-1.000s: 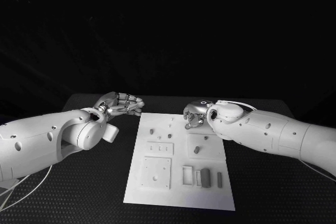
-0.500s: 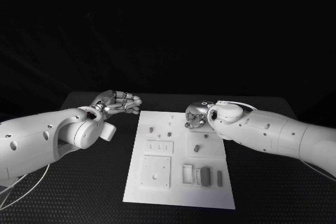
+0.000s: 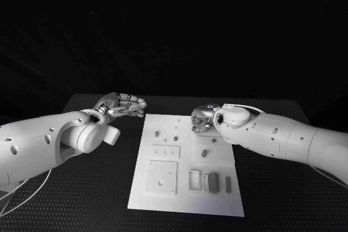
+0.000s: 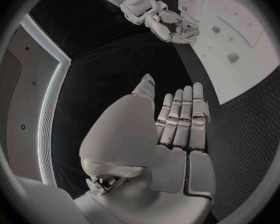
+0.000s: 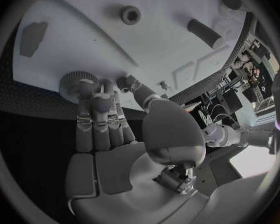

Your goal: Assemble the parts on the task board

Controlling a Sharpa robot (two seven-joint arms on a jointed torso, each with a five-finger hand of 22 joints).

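One small knurled gear, probably light and rigid, is behind the right hand's fingertips, not yet gripped; the left hand is held released

The table is black with a fine dotted, woven-looking surface, and it spreads out toward three, six and nine o'clock. Its far edge at twelve o'clock meets a dark backdrop. A thin white cable trails across it near eight o'clock.
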